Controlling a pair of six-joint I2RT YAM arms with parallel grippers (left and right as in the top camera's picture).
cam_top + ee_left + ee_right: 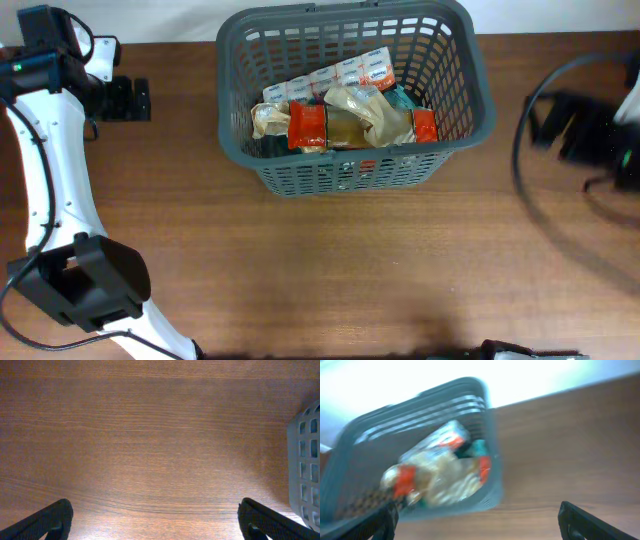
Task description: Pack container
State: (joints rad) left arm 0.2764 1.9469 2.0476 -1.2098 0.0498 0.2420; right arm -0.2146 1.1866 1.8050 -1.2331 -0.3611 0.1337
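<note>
The dark grey slotted basket [455,115] stands at the back middle of the table, holding several food packets [340,115] in red, white and clear wrap. My left gripper [128,99] rests open and empty at the far left, well away from the basket; its view shows only bare wood between its fingers [155,520] and the basket's corner [305,460] at the right edge. My right gripper [560,125] is blurred at the far right, open and empty. Its view is blurred, with its fingers [477,520] spread and the basket [490,450] with its packets [440,470] ahead to the left.
Black cable [530,190] loops around the right arm at the table's right side. The left arm's white links and black base [80,280] occupy the front left. The back edge of the table runs behind the basket.
</note>
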